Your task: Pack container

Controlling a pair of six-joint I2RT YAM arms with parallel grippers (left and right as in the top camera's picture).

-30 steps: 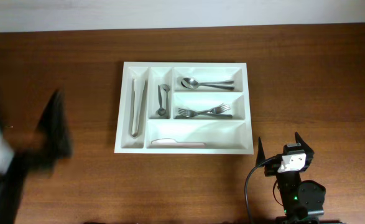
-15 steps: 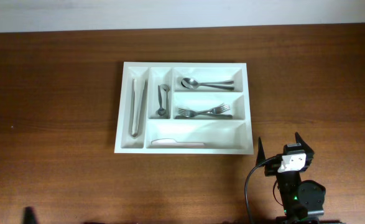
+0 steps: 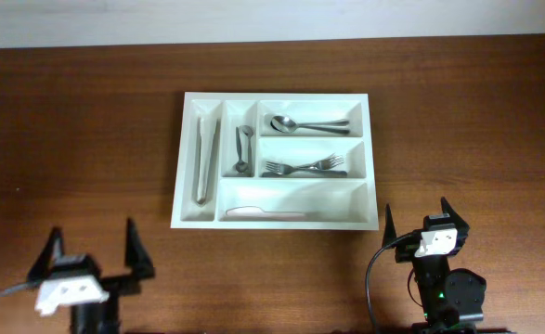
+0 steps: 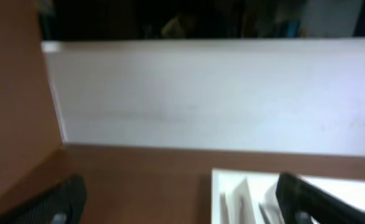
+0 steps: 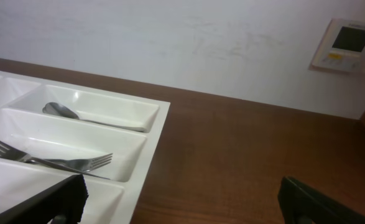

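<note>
Brown wooden table (image 3: 86, 139), white wall (image 5: 170, 37) behind. We list:
1 white container (image 3: 332, 199), 5 compartments, mid-table toward the far edge.
Left jaws and right jaws, near edge, well apart from it, both spread wide, gripping nothing.
In the container: 1 tongs (image 3: 204, 160); 1 pale knife (image 3: 263, 212); forks (image 3: 304, 168); spoons (image 3: 304, 124); 2 small spoons (image 3: 242, 150).

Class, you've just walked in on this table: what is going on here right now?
Nothing is being handled. The white container holds tongs, two small spoons, spoons, forks and a white knife, each kind in its own compartment. Both arms sit at the near edge of the table, left pincer and right pincer open and empty, apart from the container.
</note>
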